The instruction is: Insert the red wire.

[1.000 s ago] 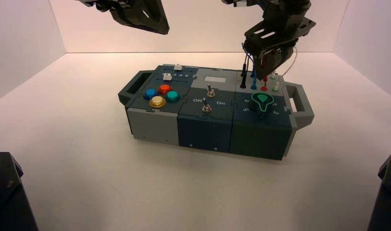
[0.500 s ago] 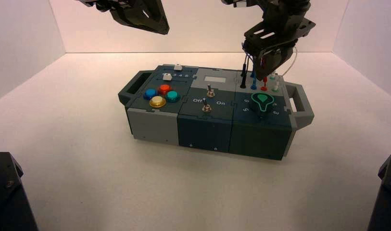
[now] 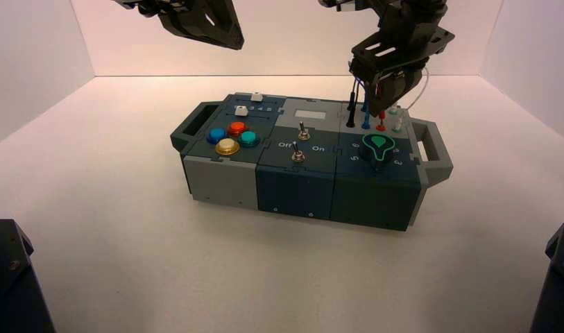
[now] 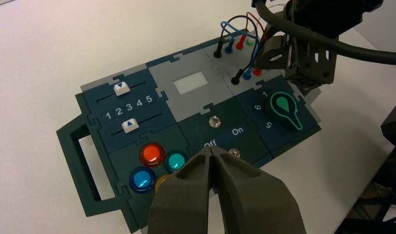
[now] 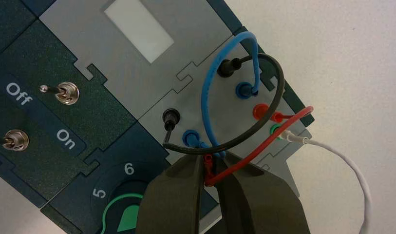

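Observation:
The red wire (image 5: 269, 139) arcs over the grey socket panel at the box's (image 3: 300, 187) rear right. One of its red plugs (image 5: 260, 111) sits in the far row of sockets. My right gripper (image 5: 209, 168) is shut on the other red plug (image 5: 207, 162), holding it upright beside the near-row blue plug (image 5: 190, 137). The socket under it shows below the fingers in the high view. In the high view this gripper (image 3: 384, 89) hangs over the sockets with the red plug (image 3: 381, 119) below it. My left gripper (image 4: 213, 152) is shut on nothing and parked high at the left (image 3: 202, 24).
A black wire (image 5: 264, 117) and a blue wire (image 5: 205, 97) loop over the same panel, close to the held plug. A white wire (image 5: 342, 156) trails off the box's side. The green knob (image 3: 378, 147), two toggle switches (image 3: 302, 132) and coloured buttons (image 3: 234, 137) lie in front.
My right gripper has stayed still with the red plug in it. The left arm has not moved.

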